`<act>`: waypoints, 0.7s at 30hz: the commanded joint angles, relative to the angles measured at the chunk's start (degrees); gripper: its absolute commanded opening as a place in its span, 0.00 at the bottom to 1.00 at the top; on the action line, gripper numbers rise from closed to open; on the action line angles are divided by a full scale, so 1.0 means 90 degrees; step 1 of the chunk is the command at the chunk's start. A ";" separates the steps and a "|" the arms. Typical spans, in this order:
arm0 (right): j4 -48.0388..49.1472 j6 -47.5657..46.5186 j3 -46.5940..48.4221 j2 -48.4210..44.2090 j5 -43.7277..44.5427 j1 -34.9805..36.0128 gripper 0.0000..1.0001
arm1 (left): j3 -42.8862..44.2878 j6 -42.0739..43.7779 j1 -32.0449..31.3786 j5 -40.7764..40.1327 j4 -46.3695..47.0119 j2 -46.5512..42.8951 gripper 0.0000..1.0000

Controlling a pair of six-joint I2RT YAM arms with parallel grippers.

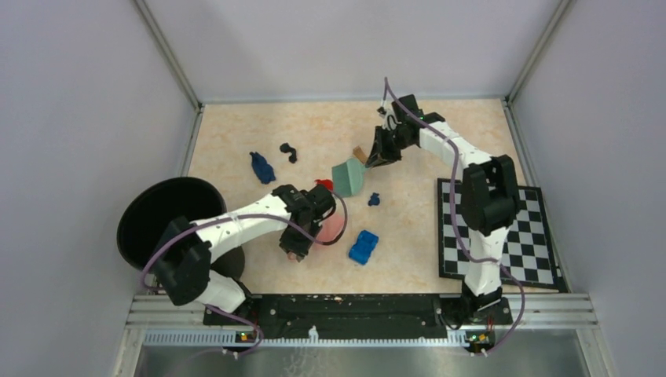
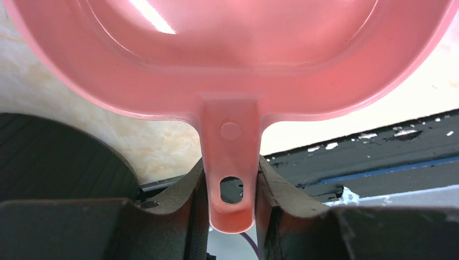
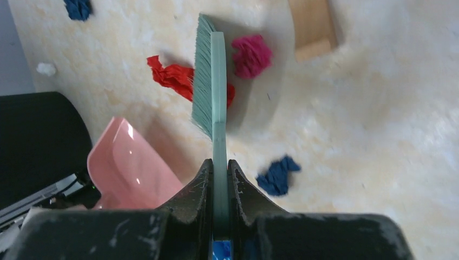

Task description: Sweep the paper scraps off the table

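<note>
Left jaws clamp dustpan [image 2: 227, 81], right jaws clamp brush [image 3: 208, 70]; blue toy [image 1: 363, 247] lies near dustpan.

Beige marbled table [image 1: 314, 126]; pink dustpan [image 2: 233, 65]; green brush [image 3: 208, 81]

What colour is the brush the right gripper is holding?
The brush is pale teal-green; clearest in the right wrist view.

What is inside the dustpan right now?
Nothing: the dustpan shows only bare pink plastic in both wrist views. From above, the left arm covers part of it.
</note>
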 commanded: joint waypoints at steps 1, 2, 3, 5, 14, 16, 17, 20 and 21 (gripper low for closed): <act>-0.0086 -0.0616 -0.0952 -0.1274 0.0554 -0.0297 0.00 | 0.0293 0.0399 0.0013 -0.0231 0.0417 0.0252 0.02; -0.0109 -0.0752 -0.1126 -0.1482 0.0577 -0.0368 0.00 | 0.0303 0.0442 0.0026 -0.0261 0.0507 0.0305 0.02; -0.0154 -0.0863 -0.1306 -0.1625 0.0558 -0.0412 0.00 | 0.0320 0.0490 0.0058 -0.0266 0.0573 0.0380 0.02; -0.0267 -0.1053 -0.1647 -0.1878 0.0521 -0.0500 0.00 | 0.0425 0.0593 0.0113 -0.0257 0.0627 0.0601 0.01; -0.1075 -0.1872 -0.1772 -0.2702 0.0570 -0.0810 0.00 | 0.1053 0.1076 0.0171 -0.0332 0.0749 0.1570 0.01; -0.1397 -0.2040 -0.1543 -0.2781 0.0360 -0.0896 0.00 | 0.1235 0.1186 0.0183 -0.0302 0.0793 0.1694 0.01; -0.1494 -0.2103 -0.1450 -0.2847 0.0338 -0.0941 0.00 | 0.1316 0.1263 0.0193 -0.0285 0.0831 0.1760 0.01; -0.1561 -0.2309 -0.1286 -0.3055 0.0584 -0.0991 0.00 | 0.1586 0.1566 0.0195 -0.0194 0.0868 0.1994 0.01; -0.1580 -0.2360 -0.1215 -0.3091 0.0788 -0.0994 0.00 | 0.1665 0.1688 0.0199 -0.0166 0.0843 0.2070 0.01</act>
